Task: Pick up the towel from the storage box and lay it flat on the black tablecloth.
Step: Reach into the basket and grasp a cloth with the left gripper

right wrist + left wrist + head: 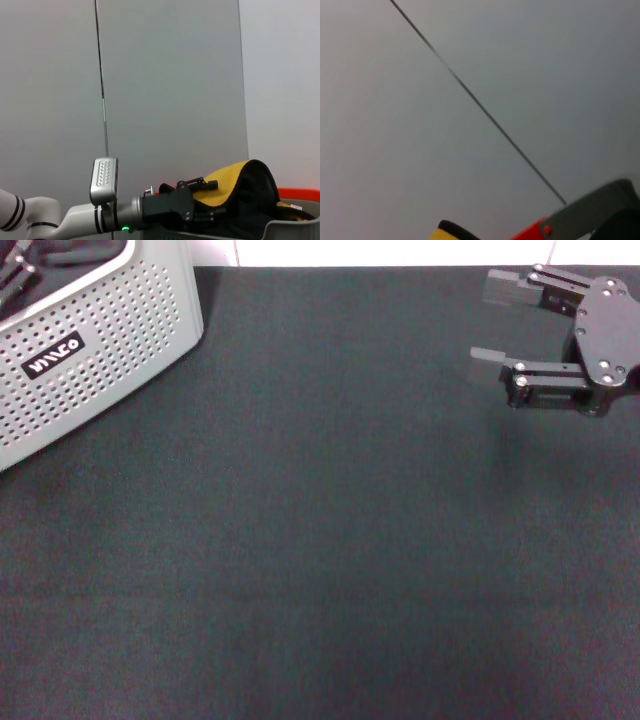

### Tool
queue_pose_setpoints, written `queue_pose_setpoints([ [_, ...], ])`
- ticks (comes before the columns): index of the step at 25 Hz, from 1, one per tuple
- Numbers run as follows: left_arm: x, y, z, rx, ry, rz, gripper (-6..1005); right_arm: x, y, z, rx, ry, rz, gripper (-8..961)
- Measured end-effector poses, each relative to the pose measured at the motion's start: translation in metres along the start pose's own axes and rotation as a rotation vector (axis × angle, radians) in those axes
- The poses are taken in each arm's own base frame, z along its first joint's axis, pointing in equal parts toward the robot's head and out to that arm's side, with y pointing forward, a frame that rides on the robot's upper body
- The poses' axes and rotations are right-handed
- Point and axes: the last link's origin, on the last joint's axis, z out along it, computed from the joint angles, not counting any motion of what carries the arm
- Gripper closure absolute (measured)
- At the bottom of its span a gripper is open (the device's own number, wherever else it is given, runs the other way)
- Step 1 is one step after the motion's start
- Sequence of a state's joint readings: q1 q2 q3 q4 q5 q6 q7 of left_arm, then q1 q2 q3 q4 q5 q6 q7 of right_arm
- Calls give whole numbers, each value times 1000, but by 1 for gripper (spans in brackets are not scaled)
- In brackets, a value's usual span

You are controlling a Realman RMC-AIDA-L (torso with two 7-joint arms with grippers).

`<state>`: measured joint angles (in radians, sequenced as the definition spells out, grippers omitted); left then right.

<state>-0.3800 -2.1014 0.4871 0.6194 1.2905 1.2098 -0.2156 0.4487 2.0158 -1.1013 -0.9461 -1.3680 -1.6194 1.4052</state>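
The light-grey storage box (100, 330) with dotted walls and a black label stands at the far left of the black tablecloth (320, 540). In the right wrist view the towel (227, 182) bulges above the box rim (295, 227), yellow face up with a dark fold beside it. My left gripper (212, 200) reaches into the box and is pressed against that towel. In the left wrist view a yellow towel corner (450, 233) with a black hem shows. My right gripper (482, 322) hangs open and holds nothing over the far right of the tablecloth.
A plain grey wall with a thin vertical seam (102, 100) rises behind the table. The box's handle is partly red (300, 193).
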Motion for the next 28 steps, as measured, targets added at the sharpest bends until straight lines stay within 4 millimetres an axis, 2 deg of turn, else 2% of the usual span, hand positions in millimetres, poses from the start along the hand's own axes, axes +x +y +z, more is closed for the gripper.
queue_pose_setpoints([
  [10,-3,-13,-6,97,-17,90,198,0,0,4,-7,-7,3,94],
  [15,-3,-12,-8,107,-19,142,198,0,0,2,-2,-8,4,94],
  [23,5,1,-9,53,24,159,199,1,1,-1,-2,-9,7,94],
  [28,10,-3,-9,39,12,204,199,1,2,-1,-6,-11,9,94],
])
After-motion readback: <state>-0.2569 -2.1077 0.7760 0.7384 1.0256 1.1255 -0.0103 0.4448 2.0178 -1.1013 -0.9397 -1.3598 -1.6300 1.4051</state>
